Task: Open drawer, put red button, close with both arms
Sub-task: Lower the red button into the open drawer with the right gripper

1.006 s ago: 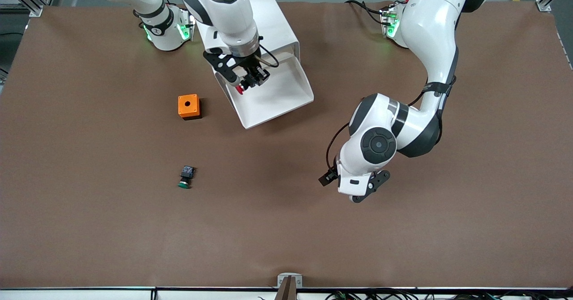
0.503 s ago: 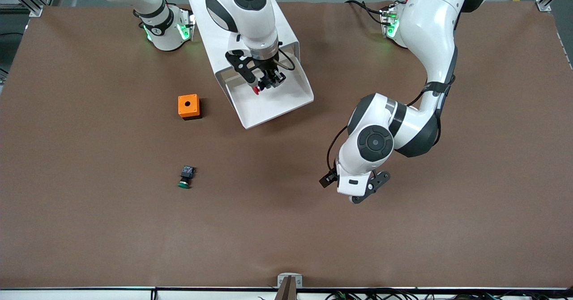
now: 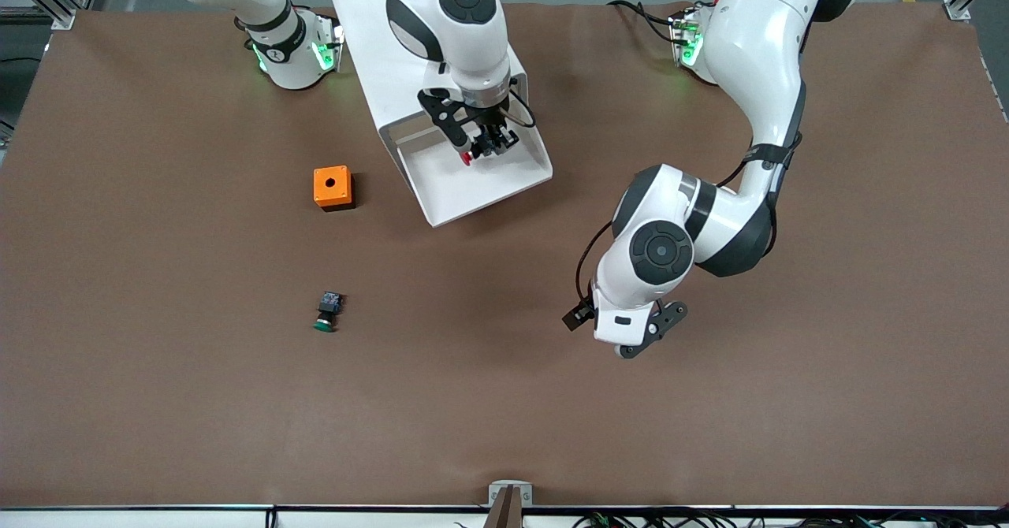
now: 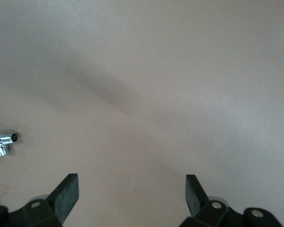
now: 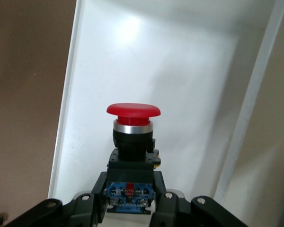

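The step in hand is placement: the drawer (image 3: 481,177) stands pulled out of the white cabinet (image 3: 378,35), and the right gripper (image 3: 482,146) hangs over its open tray with its fingers clamped on the red button (image 5: 133,135). In the right wrist view the fingers (image 5: 97,191) grip the black-and-blue body from both sides, and the cap points out to the side. The button shows a round, domed red cap above a silver collar, a black barrel and a blue-and-black contact block; it is small against the tray. The next move, by judgement, calls for lowering the button toward the tray floor, clear of the tray walls, then parting the fingers and lifting straight out; release from a height could let the round cap roll. The left gripper (image 4: 131,198) waits over bare desk (image 3: 709,418), toward the left arm's end, with fingers spread wide and nothing between them. A green button (image 3: 326,311) and an orange box (image 3: 332,187) lie on the desk toward the right arm's end, apart from the drawer.
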